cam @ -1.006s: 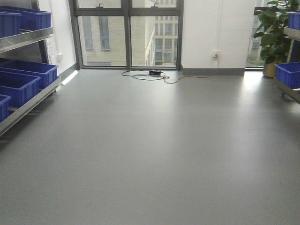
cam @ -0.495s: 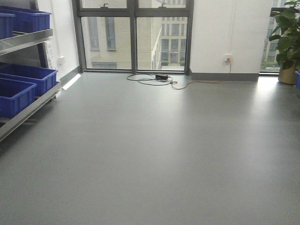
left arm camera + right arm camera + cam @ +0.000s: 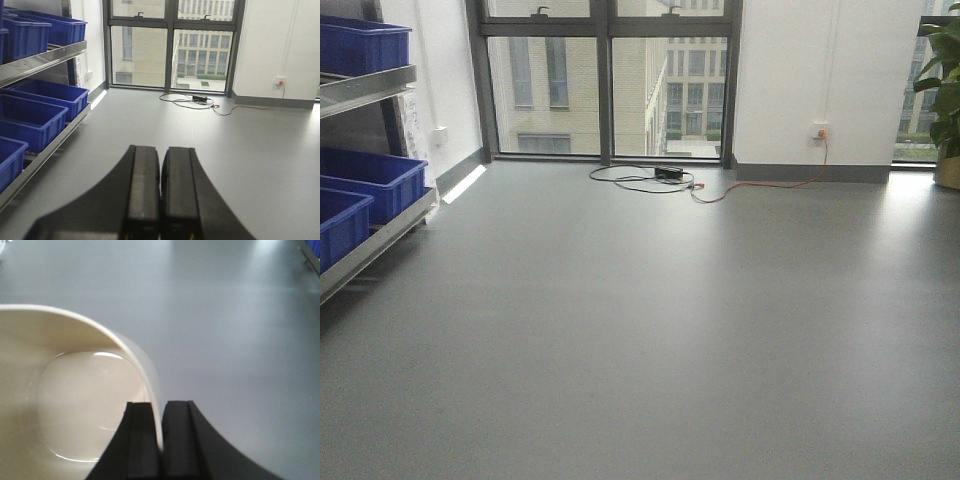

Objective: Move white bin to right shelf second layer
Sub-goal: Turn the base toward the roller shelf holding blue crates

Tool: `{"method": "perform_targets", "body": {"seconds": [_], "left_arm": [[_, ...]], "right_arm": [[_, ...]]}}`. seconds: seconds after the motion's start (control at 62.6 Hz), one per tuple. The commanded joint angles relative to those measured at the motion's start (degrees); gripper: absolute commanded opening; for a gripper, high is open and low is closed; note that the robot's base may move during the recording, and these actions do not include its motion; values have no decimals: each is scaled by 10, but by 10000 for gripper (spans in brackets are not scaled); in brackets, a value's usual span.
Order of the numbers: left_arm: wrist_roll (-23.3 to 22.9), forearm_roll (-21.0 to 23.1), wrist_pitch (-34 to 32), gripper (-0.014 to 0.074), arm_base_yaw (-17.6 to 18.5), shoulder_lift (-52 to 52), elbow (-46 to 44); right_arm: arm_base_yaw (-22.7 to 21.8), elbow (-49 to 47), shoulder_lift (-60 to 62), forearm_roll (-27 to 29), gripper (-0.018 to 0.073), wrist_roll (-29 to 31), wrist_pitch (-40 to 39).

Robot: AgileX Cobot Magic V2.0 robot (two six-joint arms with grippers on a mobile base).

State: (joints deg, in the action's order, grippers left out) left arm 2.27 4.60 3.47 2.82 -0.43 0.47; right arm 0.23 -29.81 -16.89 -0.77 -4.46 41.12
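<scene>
The white bin [image 3: 75,390] fills the left of the right wrist view, its mouth toward the camera, held above the grey floor. My right gripper [image 3: 161,412] is shut on the bin's right wall, one finger inside and one outside. My left gripper [image 3: 161,155] is shut and empty, its black fingers [image 3: 143,180] pressed together above the floor. Neither gripper shows in the front view. The right shelf second layer is out of view.
A steel rack [image 3: 380,235] with blue crates [image 3: 370,180] stands at the left; it also shows in the left wrist view [image 3: 45,55]. Windows [image 3: 605,85], a floor cable [image 3: 660,180], a wall socket [image 3: 819,131] and a potted plant [image 3: 945,110] lie ahead.
The front view has swung: the left rack and crates slid further left, the cable and socket shifted right, and the right-side blue crates left the frame.
</scene>
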Motion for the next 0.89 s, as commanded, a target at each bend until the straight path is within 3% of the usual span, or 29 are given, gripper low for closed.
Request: {"method": "perform_targets", "body": {"seconds": [0.0,0.878], "left_arm": [[-3,3,-48,85,2,-9,16],[-3,3,-48,85,2,-9,16]], "right_arm": [[-3,-16,-6,-3,47,-1,-55],[-2,-16,-6,-3,47,-1,-55]]}}
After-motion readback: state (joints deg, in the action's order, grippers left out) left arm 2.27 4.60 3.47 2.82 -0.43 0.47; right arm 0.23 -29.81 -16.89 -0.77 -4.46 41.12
